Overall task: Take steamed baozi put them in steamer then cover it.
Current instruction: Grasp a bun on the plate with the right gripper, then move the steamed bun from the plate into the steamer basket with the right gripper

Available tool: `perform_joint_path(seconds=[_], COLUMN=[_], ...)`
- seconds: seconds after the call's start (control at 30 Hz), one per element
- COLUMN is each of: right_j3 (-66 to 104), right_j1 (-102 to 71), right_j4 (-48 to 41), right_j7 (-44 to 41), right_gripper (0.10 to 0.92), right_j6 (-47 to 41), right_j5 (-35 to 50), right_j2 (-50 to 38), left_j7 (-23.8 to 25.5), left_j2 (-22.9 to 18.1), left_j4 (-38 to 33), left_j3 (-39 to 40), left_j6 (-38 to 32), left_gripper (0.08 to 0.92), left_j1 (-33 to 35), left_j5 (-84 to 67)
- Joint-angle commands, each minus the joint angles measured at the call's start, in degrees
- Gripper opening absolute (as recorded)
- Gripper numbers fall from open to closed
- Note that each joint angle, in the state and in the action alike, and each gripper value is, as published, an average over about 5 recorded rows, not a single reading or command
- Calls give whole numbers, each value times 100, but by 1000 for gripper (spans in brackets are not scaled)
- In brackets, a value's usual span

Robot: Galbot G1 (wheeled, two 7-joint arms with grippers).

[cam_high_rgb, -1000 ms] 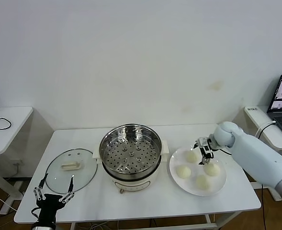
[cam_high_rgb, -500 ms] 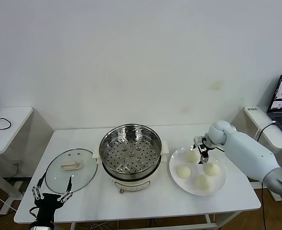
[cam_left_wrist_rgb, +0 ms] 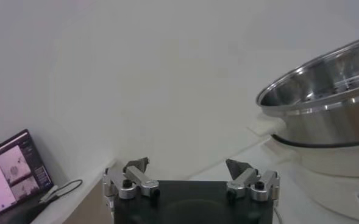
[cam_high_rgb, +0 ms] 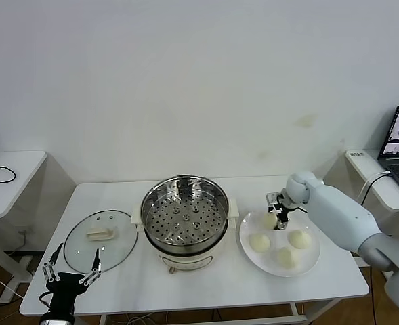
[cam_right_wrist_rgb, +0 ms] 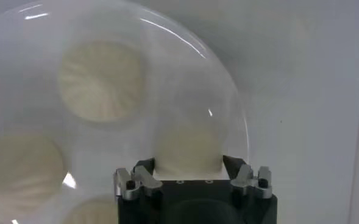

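Your right gripper (cam_high_rgb: pixel 278 214) is down on the white plate (cam_high_rgb: pixel 311 260), right of the steamer (cam_high_rgb: pixel 185 215). Its fingers (cam_right_wrist_rgb: pixel 144 172) sit either side of the far bun (cam_right_wrist_rgb: pixel 188 149), pressed against its flanks; the wrist view shows the dough filling the gap between them. The bun rests on the plate. Three more buns (cam_high_rgb: pixel 259 242) lie near it on the same plate. The steamer stands mid-table, its perforated tray bare. The cover (cam_high_rgb: pixel 100 239) lies flat to its left. Your left gripper (cam_high_rgb: pixel 71 272) hangs at the table's front left corner, fingers spread wide, holding nothing.
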Motion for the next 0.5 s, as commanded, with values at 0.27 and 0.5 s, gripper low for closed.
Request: perform_joint_path(seconds=[0.27,0.5], right_j3=[-38,-249], right_j1=[52,362], right_j4=[25,535], right_j7=[-96,-218], right_gripper=[609,585], right_j6=[26,-20], right_j5=[-18,358], right_j2=[-3,-394], left_j7=[-13,-10], left_j2=[4,27], left_j4=[-27,-23], left_j3=[0,7], left_j6=[-15,-8], left_gripper=[823,823], left_j1=[11,8], left_j5=[-1,-5])
